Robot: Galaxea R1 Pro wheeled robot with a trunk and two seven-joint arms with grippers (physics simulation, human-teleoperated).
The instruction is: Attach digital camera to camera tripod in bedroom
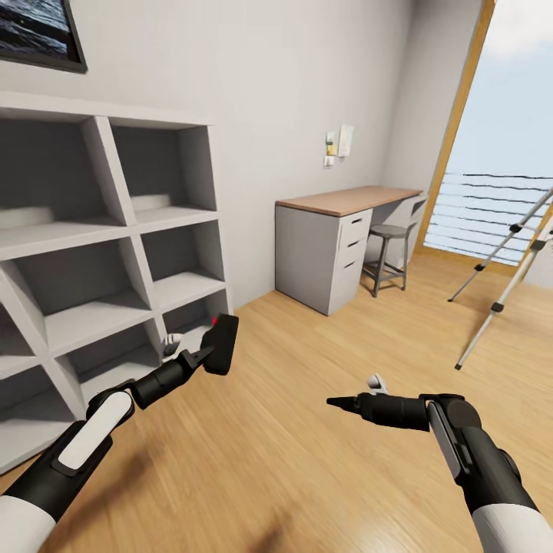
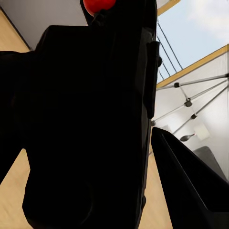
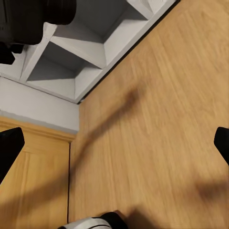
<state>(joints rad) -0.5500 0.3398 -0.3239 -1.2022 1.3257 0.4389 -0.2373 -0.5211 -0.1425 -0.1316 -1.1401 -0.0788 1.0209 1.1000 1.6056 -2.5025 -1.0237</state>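
Light grey walls and a pale wood plank floor (image 1: 307, 430), with a tall wood-framed window (image 1: 491, 138) crossed by thin horizontal railing bars along the far right side. Against the left wall, a grey shelving unit (image 1: 107, 253) of slanted, boxy cubbies. At the far wall, a grey desk (image 1: 338, 246) with a smooth wood top and a stack of flat drawer fronts, and a short round grey stool (image 1: 388, 257) tucked beside it.

Near the right edge of the floor, by the window, the camera tripod (image 1: 503, 284): slim silver telescoping legs with black joints and feet, splayed on the planks, its head cut off by the edge of the head view.

Held clear of the floor in front of the shelving's lower corner, the digital camera (image 1: 221, 344): matte black, boxy, a small red button on top. Clamped between the tapered black fingers of the left gripper (image 1: 206, 355), seen close up in the left wrist view as a dark slab (image 2: 90, 119) with the red button at its edge and one pointed finger (image 2: 191, 186) alongside; tripod legs (image 2: 200, 98) visible past it.

Over bare floor towards the right, the right gripper (image 1: 342, 402), black and pointed, holding nothing; in the right wrist view, its two dark fingertips (image 3: 9, 148) set wide apart at opposite edges, planks and the shelving's base corner (image 3: 71, 81) between and beyond them.
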